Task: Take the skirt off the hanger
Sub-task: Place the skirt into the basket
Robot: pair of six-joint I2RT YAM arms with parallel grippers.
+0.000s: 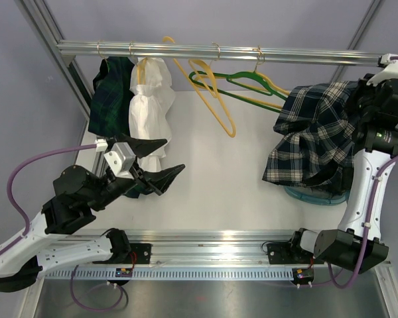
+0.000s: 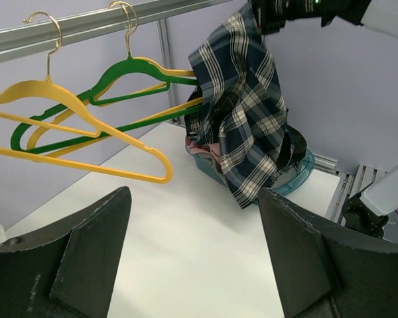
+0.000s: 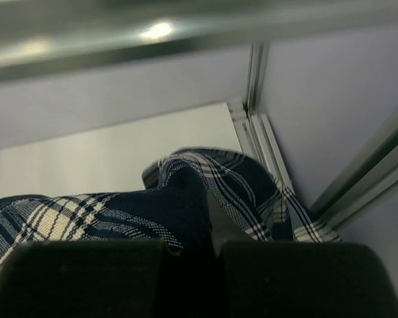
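A navy and white plaid skirt [image 1: 315, 132] [image 2: 245, 112] [image 3: 73, 215] hangs at the right end of the rail. My right gripper [image 1: 358, 99] [image 3: 211, 228] is shut on a fold of its upper edge. The right tips of a green hanger [image 1: 242, 83] [image 2: 132, 69] and of a yellow hanger [image 1: 252, 99] under it run behind the cloth; I cannot tell whether the skirt still rests on them. My left gripper [image 1: 174, 154] [image 2: 192, 199] stands open over the bare white table, well left of the skirt, holding nothing.
A teal basket [image 1: 315, 197] [image 2: 298, 173] with clothes in it sits below the skirt. On the rail [image 1: 219, 52] also hang a dark green plaid garment [image 1: 113, 93], a white garment [image 1: 149, 106] and a bare yellow hanger [image 1: 215, 99] [image 2: 73, 106].
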